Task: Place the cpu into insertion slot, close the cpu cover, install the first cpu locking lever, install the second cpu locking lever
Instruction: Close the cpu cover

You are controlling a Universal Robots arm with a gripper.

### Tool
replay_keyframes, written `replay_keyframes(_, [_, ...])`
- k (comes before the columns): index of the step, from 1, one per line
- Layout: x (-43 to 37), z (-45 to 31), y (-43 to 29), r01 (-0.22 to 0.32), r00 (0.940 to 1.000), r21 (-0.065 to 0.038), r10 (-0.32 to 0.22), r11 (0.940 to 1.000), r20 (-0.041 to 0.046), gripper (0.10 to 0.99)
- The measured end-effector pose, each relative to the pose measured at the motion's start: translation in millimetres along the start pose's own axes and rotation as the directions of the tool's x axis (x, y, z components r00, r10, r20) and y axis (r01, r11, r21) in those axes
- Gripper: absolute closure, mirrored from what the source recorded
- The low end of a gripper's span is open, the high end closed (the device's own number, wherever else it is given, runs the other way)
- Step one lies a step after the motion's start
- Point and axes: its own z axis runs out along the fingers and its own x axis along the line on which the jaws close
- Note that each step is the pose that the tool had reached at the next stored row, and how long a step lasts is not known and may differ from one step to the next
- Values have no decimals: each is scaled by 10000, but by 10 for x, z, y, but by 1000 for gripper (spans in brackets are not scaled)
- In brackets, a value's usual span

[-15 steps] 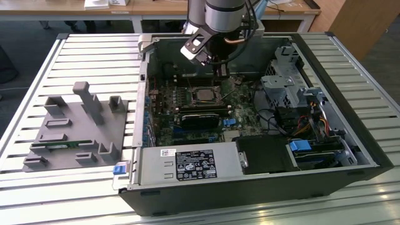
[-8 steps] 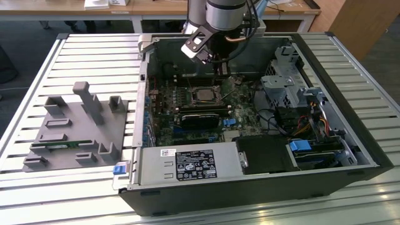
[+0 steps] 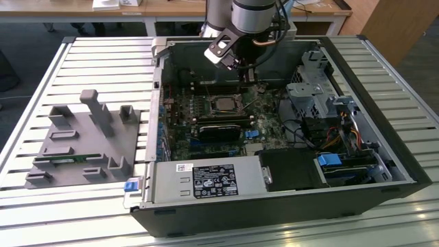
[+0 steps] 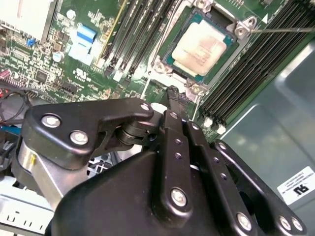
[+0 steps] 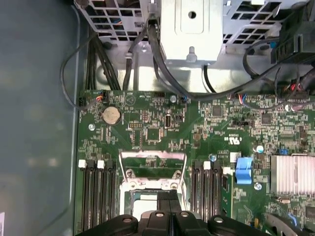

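In the second wrist view the cpu (image 4: 199,46) lies flat on the motherboard (image 4: 59,78). In the first wrist view the hand (image 5: 167,195), fingers pressed together, hides part of it.

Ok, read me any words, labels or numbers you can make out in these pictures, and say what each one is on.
Nothing is legible enough to quote.
Black label on the power supply: print too small.
Small white sticker beside it: too small.
White sticker on the grey case panel, second wrist view: blurred.
White markings on the motherboard: too small.
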Motion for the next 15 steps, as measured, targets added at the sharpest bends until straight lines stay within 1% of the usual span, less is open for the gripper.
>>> replay_keyframes(9, [1,4,79,0,10000,0,0,10000,0,980])
replay_keyframes(15, [3,-8,87,2,10000,-1,-2,10000,-3,980])
